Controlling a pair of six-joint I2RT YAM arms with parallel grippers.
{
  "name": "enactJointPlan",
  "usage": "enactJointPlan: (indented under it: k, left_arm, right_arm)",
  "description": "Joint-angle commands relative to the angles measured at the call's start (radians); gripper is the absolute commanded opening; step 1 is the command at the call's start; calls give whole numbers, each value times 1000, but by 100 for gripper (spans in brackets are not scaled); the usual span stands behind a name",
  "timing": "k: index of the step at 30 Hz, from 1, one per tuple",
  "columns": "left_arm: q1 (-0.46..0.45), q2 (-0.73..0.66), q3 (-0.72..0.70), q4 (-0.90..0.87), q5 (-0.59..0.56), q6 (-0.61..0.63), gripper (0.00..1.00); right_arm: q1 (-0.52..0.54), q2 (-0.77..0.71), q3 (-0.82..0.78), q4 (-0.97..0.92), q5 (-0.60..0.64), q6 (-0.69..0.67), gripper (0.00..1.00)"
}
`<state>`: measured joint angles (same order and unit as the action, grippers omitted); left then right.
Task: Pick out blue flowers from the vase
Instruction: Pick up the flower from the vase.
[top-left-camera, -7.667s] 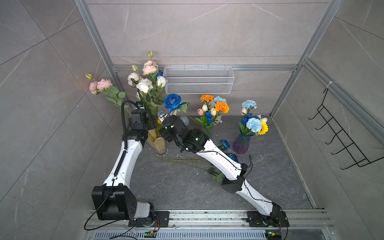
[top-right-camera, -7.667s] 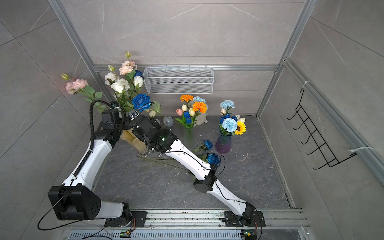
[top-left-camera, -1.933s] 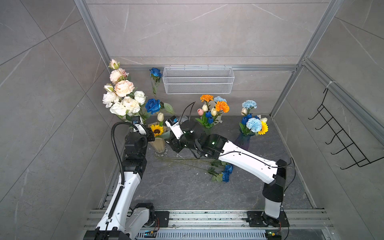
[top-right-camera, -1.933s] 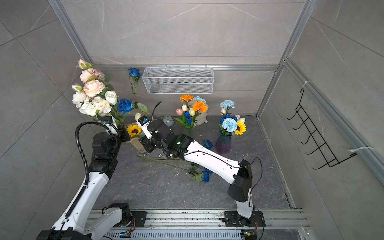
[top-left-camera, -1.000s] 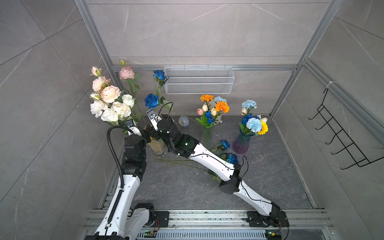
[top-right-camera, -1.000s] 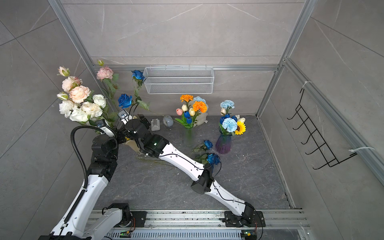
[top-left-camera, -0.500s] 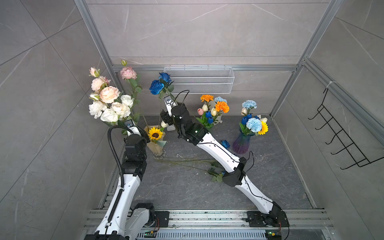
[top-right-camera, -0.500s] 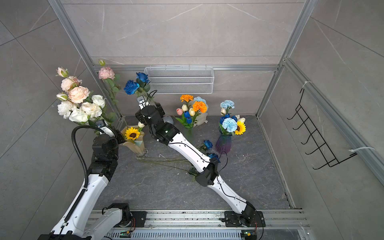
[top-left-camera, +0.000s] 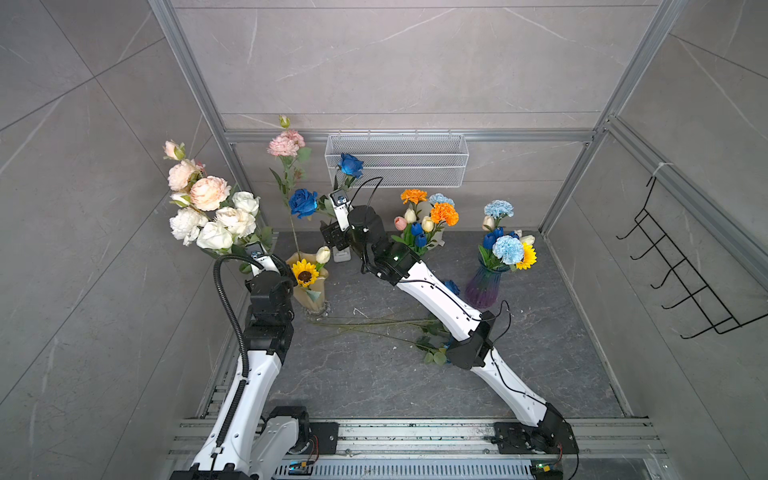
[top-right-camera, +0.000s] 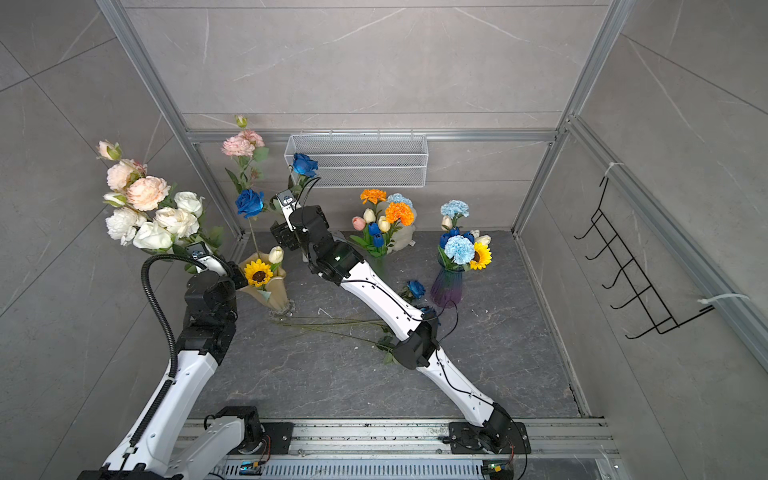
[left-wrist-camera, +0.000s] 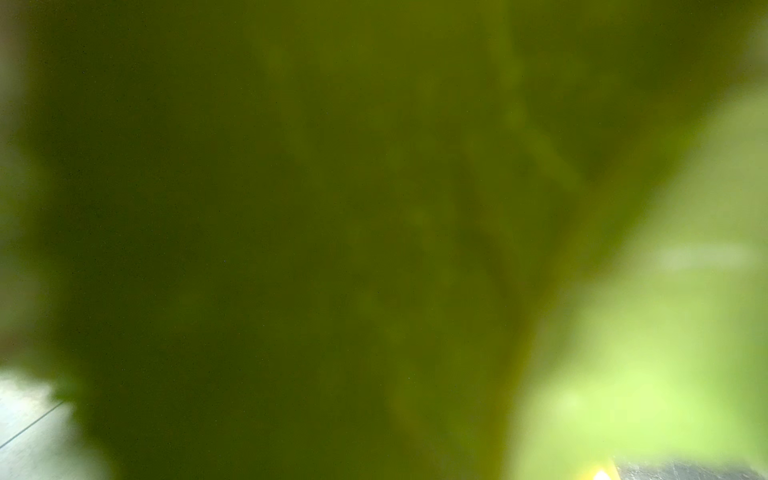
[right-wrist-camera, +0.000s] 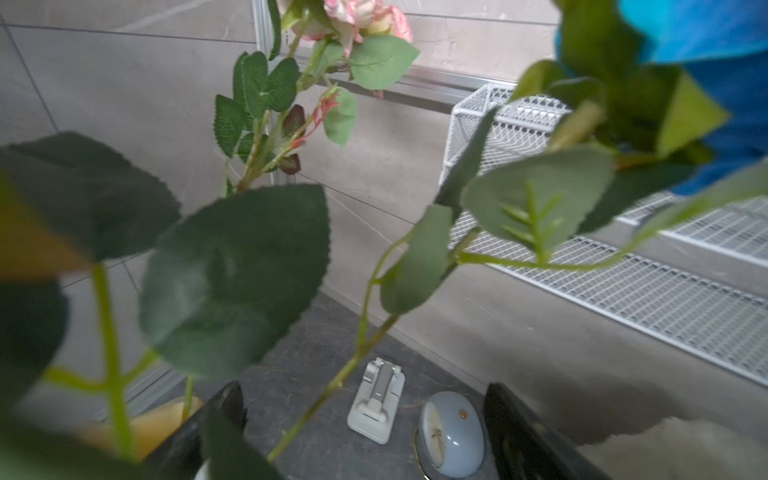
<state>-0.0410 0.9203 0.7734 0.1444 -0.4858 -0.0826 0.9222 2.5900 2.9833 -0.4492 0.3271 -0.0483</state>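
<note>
Right gripper (right-wrist-camera: 362, 397) jaws widened, blue roses (top-left-camera: 302, 203) sagged; stem (right-wrist-camera: 324, 395) loose between fingers (right-wrist-camera: 224, 419), ungripped. Left gripper (top-left-camera: 253, 251) clamped on white bunch (top-left-camera: 216, 232). Risk: roses drop back into vase (top-left-camera: 309, 297), snagging pink flower (top-left-camera: 286, 143).

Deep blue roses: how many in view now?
4. An upper rose and a lower rose aloft by the right gripper; on the table, a third rose, a fourth rose mostly under the right arm. Others may be hidden.
</note>
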Motion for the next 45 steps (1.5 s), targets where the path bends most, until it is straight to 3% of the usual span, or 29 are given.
enactJointPlan:
  k: [1, 8, 24, 29, 35, 45]
  left_arm:
    - [29, -12, -11, -52, -86, 83, 0]
    - [47, -14, -8, -75, -71, 83, 0]
    - [50, -6, -14, -49, -55, 79, 0]
    - [50, -5, -20, -40, -53, 83, 0]
    - [52, -5, -22, -38, -51, 83, 0]
    - [53, 0, -21, -37, -45, 87, 0]
  right_arm:
    - [-6, 7, -3, -2, -60, 93, 90]
    - [-7, 27, 10, -17, 30, 157, 93]
    - [-7, 73, -17, 52, -10, 222, 92]
    - [-7, 88, -14, 90, -71, 225, 83]
    - [4, 86, 23, 103, -108, 191, 50]
    - [27, 58, 78, 86, -100, 114, 44]
